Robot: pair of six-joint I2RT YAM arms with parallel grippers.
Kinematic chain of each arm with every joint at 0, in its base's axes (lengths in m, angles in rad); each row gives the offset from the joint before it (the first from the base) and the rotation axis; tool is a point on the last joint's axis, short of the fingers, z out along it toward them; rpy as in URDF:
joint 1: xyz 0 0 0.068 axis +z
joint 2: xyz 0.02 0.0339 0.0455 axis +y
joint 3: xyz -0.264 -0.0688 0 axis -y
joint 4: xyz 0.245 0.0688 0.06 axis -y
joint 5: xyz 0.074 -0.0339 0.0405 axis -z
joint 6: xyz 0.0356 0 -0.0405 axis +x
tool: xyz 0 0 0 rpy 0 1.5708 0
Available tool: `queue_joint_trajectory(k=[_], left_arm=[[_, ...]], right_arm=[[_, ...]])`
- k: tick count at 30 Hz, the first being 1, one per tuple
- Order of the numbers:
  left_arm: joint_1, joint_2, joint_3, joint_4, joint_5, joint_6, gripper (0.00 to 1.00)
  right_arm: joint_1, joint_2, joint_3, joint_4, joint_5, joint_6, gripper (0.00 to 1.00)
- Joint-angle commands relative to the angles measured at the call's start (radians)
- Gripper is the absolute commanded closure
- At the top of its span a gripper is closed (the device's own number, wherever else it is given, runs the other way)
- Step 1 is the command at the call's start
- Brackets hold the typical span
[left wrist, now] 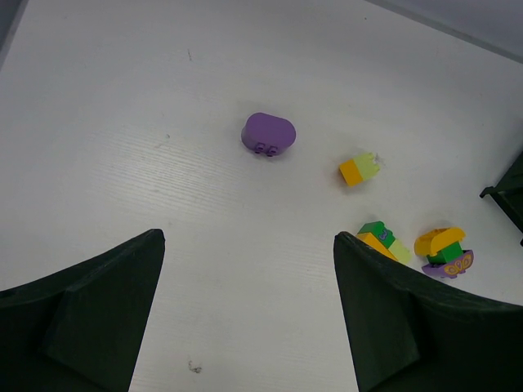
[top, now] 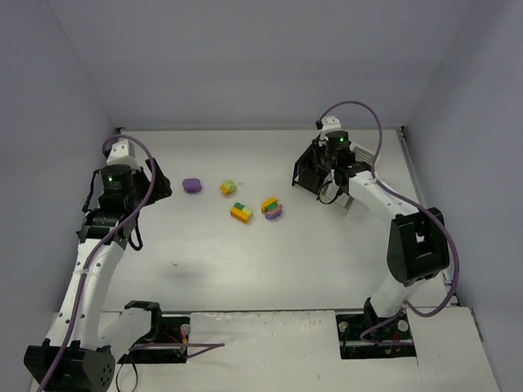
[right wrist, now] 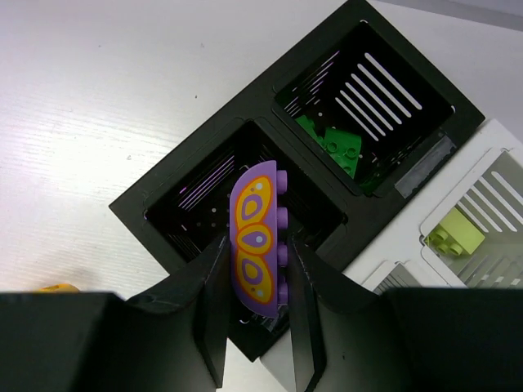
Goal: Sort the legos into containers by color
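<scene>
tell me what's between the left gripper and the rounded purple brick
Only bare table lies between left gripper and purple brick, per left wrist view.

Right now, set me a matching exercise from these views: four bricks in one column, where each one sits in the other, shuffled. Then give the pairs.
Bricks
1. purple patterned brick
2. dark green brick
3. lime green brick
4. rounded purple brick

Places
A. loose on the table
B. lying in a white bin
C. clamped in the right gripper
D. lying in a black bin

Pairs: 1-C, 2-D, 3-B, 4-A
</scene>
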Motion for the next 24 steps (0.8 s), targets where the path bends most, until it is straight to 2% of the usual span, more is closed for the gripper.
queue_joint_trajectory(k=[1, 6, 7, 12, 18, 24], left_arm=[[0.006, 0.011, 0.025, 0.051, 0.003, -0.012, 0.22], [0.006, 0.037, 0.031, 0.045, 0.031, -0.017, 0.22], [0.006, 0.044, 0.032, 0.045, 0.032, -0.018, 0.22], [0.006, 0.086, 0.045, 0.031, 0.032, -0.024, 0.22], [-0.012, 0.18, 0.048, 0.07, 0.025, -0.03, 0.22], [-0.086, 0.407, 0.167, 0.037, -0.043, -0.01, 0.19]], right_arm=[[-0.008, -0.032, 0.019, 0.072, 0.012, 0.024, 0.77], [-0.01, -0.032, 0.031, 0.072, -0.008, 0.024, 0.54], [-0.01, -0.036, 0.031, 0.072, -0.013, 0.024, 0.51], [-0.008, -0.084, 0.019, 0.069, -0.037, 0.023, 0.49], [-0.007, -0.283, -0.096, 0.076, -0.126, 0.101, 0.48], [-0.005, -0.461, -0.237, 0.113, -0.208, 0.142, 0.47]])
